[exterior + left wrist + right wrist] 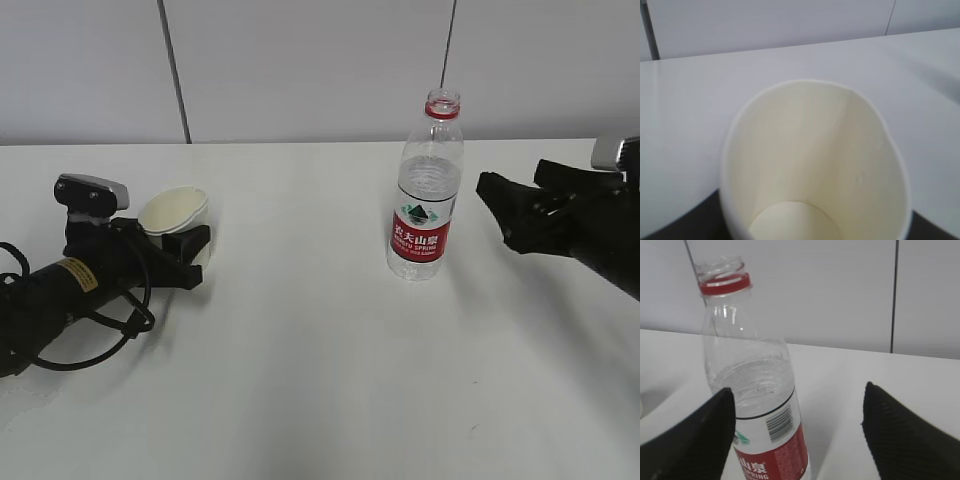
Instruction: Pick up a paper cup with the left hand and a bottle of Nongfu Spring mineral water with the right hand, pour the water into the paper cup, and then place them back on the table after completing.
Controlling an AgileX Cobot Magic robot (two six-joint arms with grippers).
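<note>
On the table [320,380] — paper cup [173,211] gripped, bottle [426,190] standing free.

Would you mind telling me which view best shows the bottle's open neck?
The right wrist view: the bottle fills it, its capless neck sharp. The exterior view shows it whole but smaller; the left wrist view misses it.

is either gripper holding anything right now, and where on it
The left gripper grips the paper cup around its lower wall. The right gripper is open, short of the bottle.

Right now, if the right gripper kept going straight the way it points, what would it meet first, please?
Most likely the water bottle: the right gripper is open and points towards it, though the right wrist view shows the bottle nearer its left finger than centred.
</note>
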